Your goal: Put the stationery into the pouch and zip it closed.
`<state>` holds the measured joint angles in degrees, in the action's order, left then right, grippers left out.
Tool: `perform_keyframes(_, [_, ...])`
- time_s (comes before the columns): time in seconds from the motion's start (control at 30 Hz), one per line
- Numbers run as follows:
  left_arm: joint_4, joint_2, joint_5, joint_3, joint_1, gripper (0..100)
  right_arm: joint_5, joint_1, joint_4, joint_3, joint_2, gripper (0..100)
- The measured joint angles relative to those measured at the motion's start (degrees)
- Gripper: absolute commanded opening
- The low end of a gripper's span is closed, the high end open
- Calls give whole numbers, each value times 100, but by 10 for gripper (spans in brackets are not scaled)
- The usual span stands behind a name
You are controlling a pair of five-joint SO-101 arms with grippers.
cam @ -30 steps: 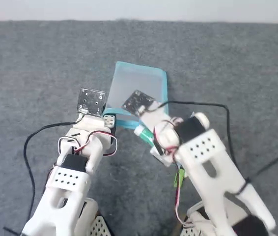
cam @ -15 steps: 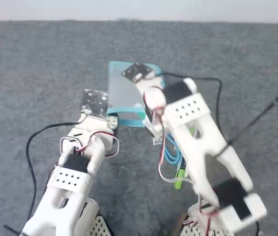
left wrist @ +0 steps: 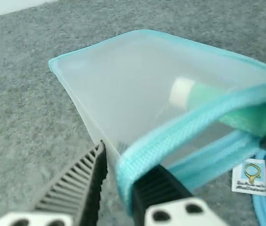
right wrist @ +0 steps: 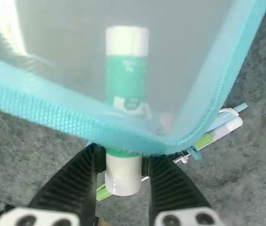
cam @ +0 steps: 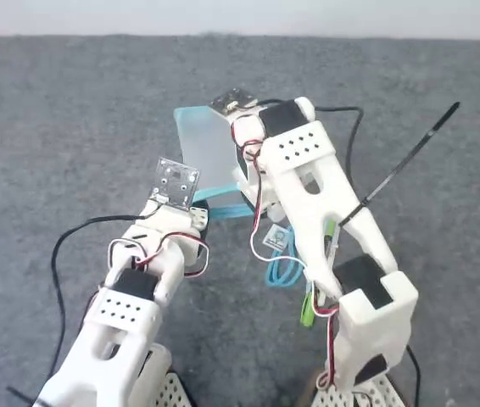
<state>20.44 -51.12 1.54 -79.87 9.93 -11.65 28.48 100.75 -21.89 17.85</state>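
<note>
R tool [right wrist: 123,157] holds glue stick [right wrist: 122,181] end-first into pouch [right wrist: 53,113].

Under the right arm [cam: 308,186] from above, out of sight: right side of the pouch [cam: 202,153], most of the green pen [cam: 309,309], part of the blue cord [cam: 284,271]. From the right wrist, middle of the glue stick [right wrist: 122,176] covered by the pouch's teal rim, far end dim through the mesh. Print on the small tag [left wrist: 249,177] too small to tell.
</note>
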Motion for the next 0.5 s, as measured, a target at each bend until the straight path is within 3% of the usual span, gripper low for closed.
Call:
perform_keyframes(0.2, [0, 0, 0, 0, 0, 13, 0, 44, 0, -18, 0, 183])
perform_keyframes(0.5, [0, 0, 0, 0, 0, 13, -62, 62, 0, -88, -580, 181])
